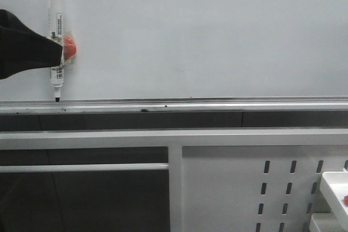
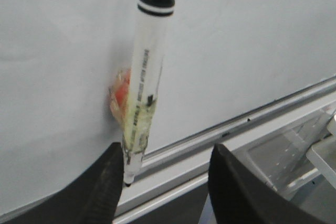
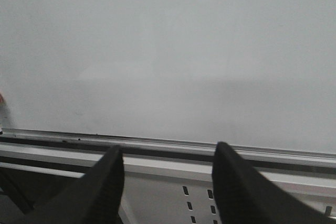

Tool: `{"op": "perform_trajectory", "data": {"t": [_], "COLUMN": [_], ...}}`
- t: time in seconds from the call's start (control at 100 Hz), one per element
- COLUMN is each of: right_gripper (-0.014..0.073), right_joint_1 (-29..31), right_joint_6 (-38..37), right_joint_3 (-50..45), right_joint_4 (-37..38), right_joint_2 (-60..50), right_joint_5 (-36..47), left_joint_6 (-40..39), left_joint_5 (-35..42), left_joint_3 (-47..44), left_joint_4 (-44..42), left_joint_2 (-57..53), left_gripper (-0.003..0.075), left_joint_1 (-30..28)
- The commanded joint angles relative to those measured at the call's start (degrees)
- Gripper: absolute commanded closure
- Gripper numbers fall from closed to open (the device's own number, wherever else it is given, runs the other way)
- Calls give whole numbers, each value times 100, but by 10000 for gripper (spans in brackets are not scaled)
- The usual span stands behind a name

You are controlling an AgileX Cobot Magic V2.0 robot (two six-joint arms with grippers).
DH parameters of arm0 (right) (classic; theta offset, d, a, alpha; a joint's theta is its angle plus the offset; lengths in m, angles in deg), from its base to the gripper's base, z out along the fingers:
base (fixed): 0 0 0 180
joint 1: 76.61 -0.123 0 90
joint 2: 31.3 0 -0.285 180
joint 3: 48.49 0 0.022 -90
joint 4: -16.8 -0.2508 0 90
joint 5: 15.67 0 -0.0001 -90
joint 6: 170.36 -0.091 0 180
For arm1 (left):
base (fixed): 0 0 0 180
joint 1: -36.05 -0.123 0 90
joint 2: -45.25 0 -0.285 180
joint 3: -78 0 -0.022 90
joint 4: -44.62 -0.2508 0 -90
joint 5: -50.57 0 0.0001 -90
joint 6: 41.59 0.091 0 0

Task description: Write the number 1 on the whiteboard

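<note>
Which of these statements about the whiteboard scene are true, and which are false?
1. The white marker pen with a black end stands upright against the large pale glossy whiteboard, tip down. True.
2. A number 1 is already written on the board. False: no pen stroke shows on it.
3. The right fingers are closed on the marker. False: they stand apart with nothing between them; the marker is by the left arm.
4. A silver metal rail runs along the board's lower edge. True.
5. The left fingers stand apart. True.
</note>
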Motion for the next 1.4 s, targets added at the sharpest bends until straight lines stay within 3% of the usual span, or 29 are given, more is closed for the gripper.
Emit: {"op": "perform_trajectory", "data": {"t": [0.0, 0.27, 0.54, 0.7, 0.98, 1.13, 1.39], "right_gripper": [248, 248, 248, 248, 248, 248, 248], "right_joint_1": [45, 45, 45, 45, 45, 45, 45], "right_joint_6": [54, 54, 54, 54, 54, 54, 54], "right_joint_3": [197, 197, 197, 197, 197, 197, 218], "right_joint_4": [55, 55, 55, 55, 55, 16, -104], "right_joint_2": [117, 117, 117, 117, 117, 117, 117], "right_joint_5": [432, 432, 432, 432, 432, 432, 432], "left_joint_6": [-69, -91, -94, -94, -94, -94, -94], "left_joint_5": [832, 966, 1617, 1503, 1340, 1340, 1336], "left_joint_3": [140, 140, 140, 151, 151, 151, 151], "left_joint_4": [37, 37, 568, 580, 580, 580, 547], "left_joint_2": [66, 493, 672, 769, 769, 716, 503], "left_gripper": [377, 388, 388, 397, 566, 736, 740], "left_joint_1": [43, 43, 43, 43, 43, 43, 43]}}
